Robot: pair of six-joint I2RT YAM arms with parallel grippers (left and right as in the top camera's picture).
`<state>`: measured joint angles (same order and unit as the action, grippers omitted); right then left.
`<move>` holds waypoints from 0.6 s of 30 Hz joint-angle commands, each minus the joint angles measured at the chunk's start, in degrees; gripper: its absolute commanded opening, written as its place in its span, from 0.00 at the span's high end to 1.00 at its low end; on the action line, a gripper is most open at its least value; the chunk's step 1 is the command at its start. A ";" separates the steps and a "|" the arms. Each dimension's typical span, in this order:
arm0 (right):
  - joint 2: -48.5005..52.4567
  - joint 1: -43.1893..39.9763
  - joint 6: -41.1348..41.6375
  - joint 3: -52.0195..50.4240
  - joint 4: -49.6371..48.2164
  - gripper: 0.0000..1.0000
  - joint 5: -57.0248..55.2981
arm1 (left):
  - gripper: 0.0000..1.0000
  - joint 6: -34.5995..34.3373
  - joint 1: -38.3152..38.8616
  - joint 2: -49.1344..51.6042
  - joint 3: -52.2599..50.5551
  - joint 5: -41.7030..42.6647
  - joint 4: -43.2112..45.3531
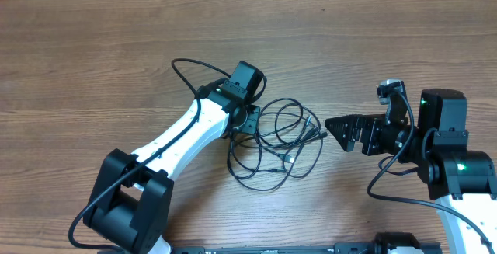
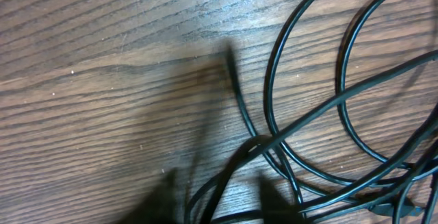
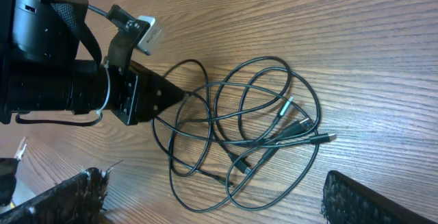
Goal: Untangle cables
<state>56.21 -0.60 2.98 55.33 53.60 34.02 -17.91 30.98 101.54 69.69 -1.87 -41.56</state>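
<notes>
The cables (image 1: 278, 141) are thin black cords lying in a tangle of overlapping loops at the table's middle, with small plugs near the right side (image 3: 301, 125). My left gripper (image 1: 247, 122) is low at the tangle's left edge. In the left wrist view its blurred fingertips (image 2: 222, 200) stand apart with cable strands (image 2: 308, 114) running between them, and it is closing. My right gripper (image 1: 335, 127) is just right of the tangle. Its fingers (image 3: 219, 203) are wide open and empty, with the cable loops (image 3: 239, 114) ahead of them.
The wooden table (image 1: 93, 60) stretches around the tangle. The left arm's own thicker black wire (image 1: 190, 71) loops behind its wrist. The right arm's base (image 1: 458, 168) stands at the right edge.
</notes>
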 commanded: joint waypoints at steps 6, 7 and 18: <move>-0.52 0.22 0.00 1.36 -0.11 0.00 -0.55 | 0.96 0.24 -0.70 -0.46 1.27 1.51 1.14; -0.52 0.22 0.00 1.36 -0.11 0.00 -0.55 | 0.96 0.85 -0.70 -0.85 1.95 1.73 1.05; -0.07 0.22 -0.02 1.31 0.76 0.00 -0.55 | 0.96 6.21 -1.11 -13.20 17.14 5.49 0.90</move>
<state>56.21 -0.60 2.98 55.33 54.28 34.04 -14.59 30.22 94.32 81.17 2.20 -40.97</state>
